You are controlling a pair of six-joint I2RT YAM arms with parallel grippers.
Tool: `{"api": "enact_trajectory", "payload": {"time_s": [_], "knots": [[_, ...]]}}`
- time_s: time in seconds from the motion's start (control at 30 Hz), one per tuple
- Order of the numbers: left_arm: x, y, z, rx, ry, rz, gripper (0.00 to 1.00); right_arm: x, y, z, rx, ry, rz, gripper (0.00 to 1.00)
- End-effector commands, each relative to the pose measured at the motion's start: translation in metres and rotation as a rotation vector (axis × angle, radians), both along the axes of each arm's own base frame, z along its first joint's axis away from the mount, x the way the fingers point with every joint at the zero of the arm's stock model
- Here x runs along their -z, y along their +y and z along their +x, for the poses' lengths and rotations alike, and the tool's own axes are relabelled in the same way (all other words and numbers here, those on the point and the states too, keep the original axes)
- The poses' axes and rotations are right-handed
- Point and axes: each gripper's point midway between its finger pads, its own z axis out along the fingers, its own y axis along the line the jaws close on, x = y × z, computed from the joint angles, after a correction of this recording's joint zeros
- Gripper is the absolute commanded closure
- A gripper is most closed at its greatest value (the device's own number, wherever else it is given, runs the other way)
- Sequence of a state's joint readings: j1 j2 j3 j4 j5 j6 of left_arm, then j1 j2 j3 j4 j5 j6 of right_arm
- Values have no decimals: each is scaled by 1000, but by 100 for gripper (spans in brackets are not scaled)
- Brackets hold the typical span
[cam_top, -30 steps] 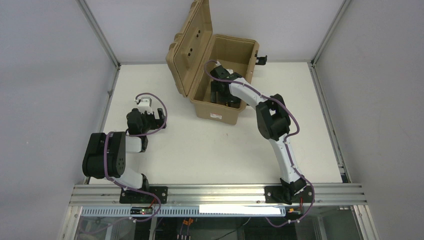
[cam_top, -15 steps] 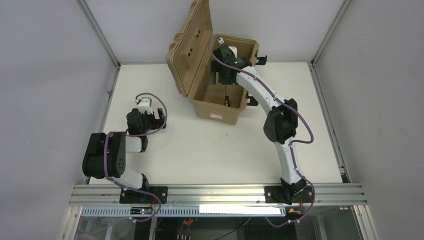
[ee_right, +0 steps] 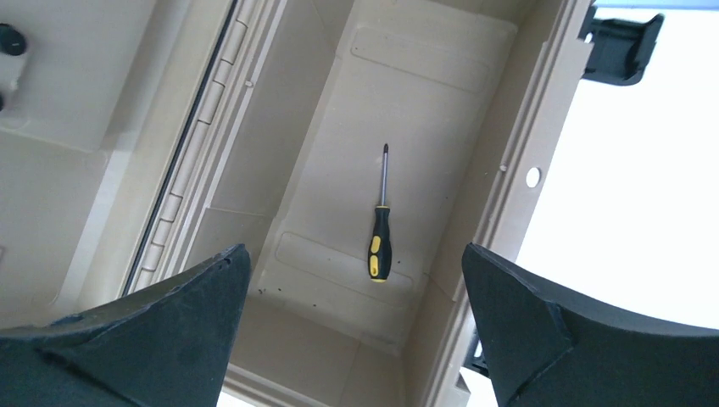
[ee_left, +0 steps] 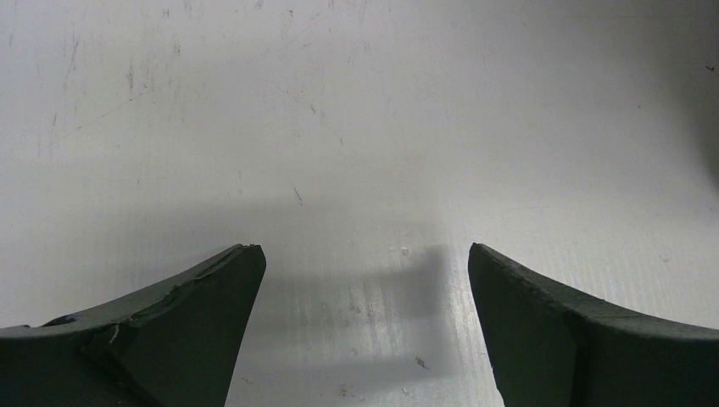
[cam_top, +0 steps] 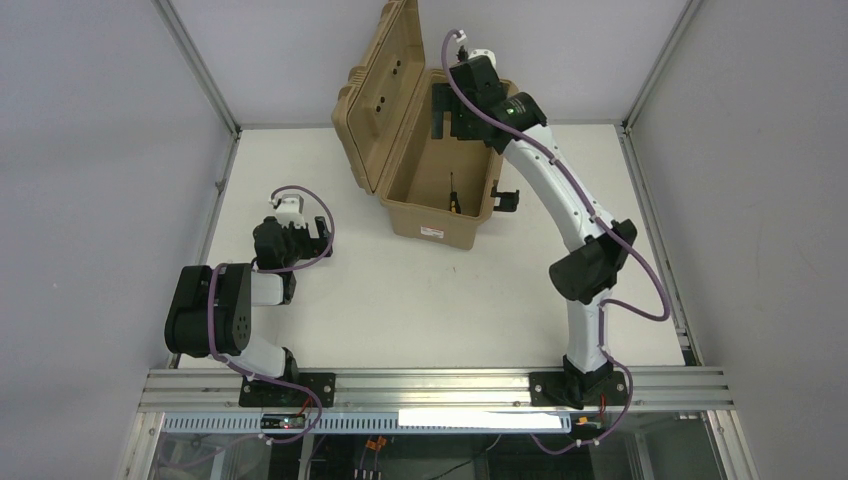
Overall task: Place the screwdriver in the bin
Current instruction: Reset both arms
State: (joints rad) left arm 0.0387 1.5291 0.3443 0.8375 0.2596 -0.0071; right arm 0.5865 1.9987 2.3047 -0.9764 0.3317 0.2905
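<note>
The tan bin [cam_top: 438,222] stands open at the back of the table, its ribbed lid [cam_top: 382,90] tilted up to the left. The screwdriver [cam_top: 452,195] lies flat on the bin's floor, black handle with yellow end, also in the right wrist view [ee_right: 380,233]. My right gripper [cam_top: 447,118] hovers above the bin's far end, open and empty; in its own view [ee_right: 356,263] the screwdriver lies well below, between the fingers. My left gripper [cam_top: 322,232] is open and empty over bare table on the left [ee_left: 365,254].
A black latch [cam_top: 506,200] hangs on the bin's right side, also in the right wrist view [ee_right: 623,47]. The bin's wall [ee_right: 500,195] and lid hinge [ee_right: 182,178] flank the right gripper. White enclosure walls ring the white table [cam_top: 400,300].
</note>
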Motion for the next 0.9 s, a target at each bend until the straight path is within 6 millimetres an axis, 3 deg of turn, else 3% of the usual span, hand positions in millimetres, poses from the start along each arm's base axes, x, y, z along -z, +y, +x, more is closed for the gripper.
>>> {"api": "enact_trajectory", "payload": {"time_s": [0.0, 0.13, 0.37, 0.87], "knots": [[-17, 0, 7, 1, -61, 13, 1, -54, -12, -16, -66, -107, 1, 1], [-18, 0, 7, 0, -61, 13, 1, -62, -20, -22, -95, -122, -17, 1], [-17, 0, 7, -1, -61, 14, 1, -72, -55, -25, -90, -141, 14, 1], [-18, 0, 7, -2, -61, 13, 1, -73, -181, -27, 63, -144, 54, 1]]}}
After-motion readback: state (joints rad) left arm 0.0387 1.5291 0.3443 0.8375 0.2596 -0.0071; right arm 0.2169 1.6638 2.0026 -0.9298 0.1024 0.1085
